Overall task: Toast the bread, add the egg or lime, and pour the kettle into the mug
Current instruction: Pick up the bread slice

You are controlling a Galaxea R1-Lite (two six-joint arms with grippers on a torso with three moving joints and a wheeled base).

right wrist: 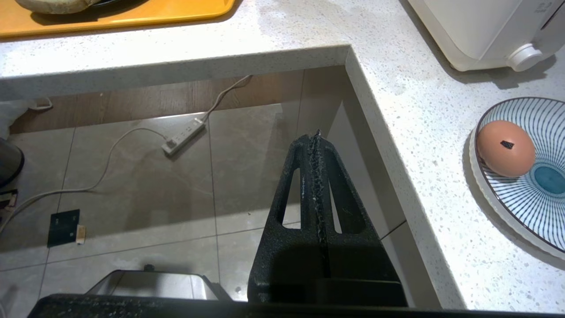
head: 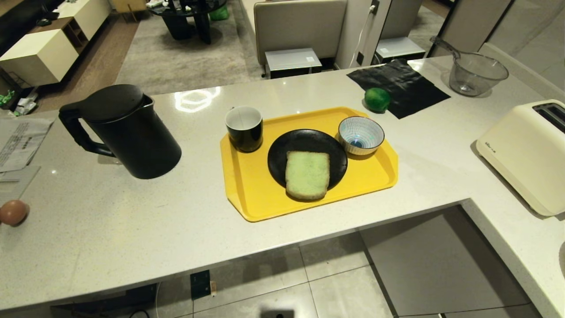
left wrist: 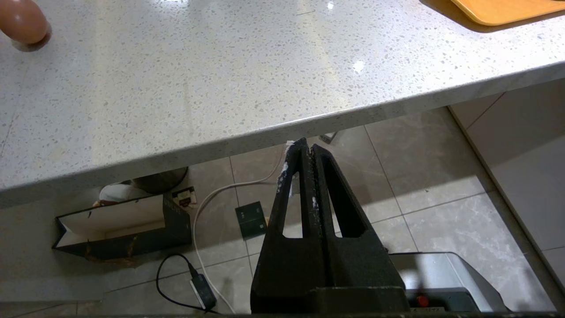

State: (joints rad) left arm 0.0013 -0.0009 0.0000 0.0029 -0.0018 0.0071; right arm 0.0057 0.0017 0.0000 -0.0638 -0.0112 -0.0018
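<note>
Both arms parked below counter edge, out of head view; left gripper (left wrist: 307, 148) and right gripper (right wrist: 316, 137) pinched fully together, nothing held. Bread (head: 307, 175) flat on black plate (head: 282, 154), near edge overhanging onto yellow tray (head: 247, 194); mug (head: 244, 128) upright at tray's far-left corner; kettle (head: 128, 132) well left of tray, handle facing left. Lime (head: 377, 99) just beyond tray, touching black cloth (head: 401, 86). Pale egg (right wrist: 506, 148) with dark mark on striped dish (right wrist: 529, 198) near toaster (head: 527, 154). Risks: soft slice likely to sag or tear in pinch; long carry to toaster, slots barely in view at frame edge, so misinsertion possible; round lime or egg may roll off; wrong egg possible, darker brown egg (head: 13, 212) at left counter edge; tall kettle may overshoot small mug. Unclear: kettle fill level, striped bowl (head: 361, 134) contents, dish cut off in head view.
</note>
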